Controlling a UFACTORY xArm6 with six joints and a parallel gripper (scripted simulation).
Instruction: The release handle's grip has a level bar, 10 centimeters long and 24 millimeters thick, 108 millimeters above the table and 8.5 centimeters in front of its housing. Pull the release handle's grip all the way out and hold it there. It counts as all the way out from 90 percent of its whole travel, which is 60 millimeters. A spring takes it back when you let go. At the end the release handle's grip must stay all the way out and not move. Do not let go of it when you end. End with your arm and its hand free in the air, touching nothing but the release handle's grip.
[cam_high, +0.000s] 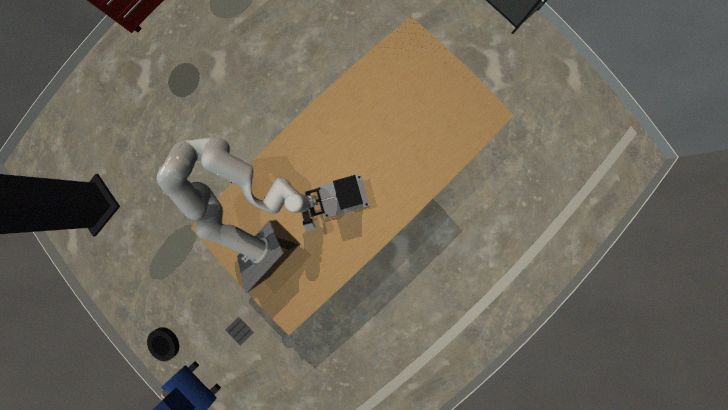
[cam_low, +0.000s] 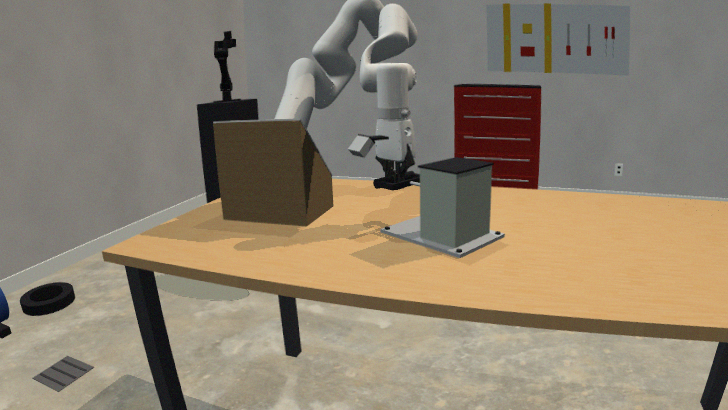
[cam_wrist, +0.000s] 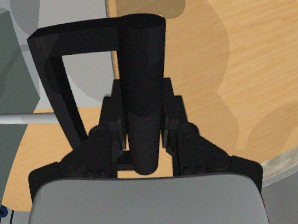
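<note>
Both fingers of the end effector (cam_wrist: 145, 137) are clenched on the black grip (cam_wrist: 141, 63), about all the way out I'd judge, so next comes just holding it there.
</note>
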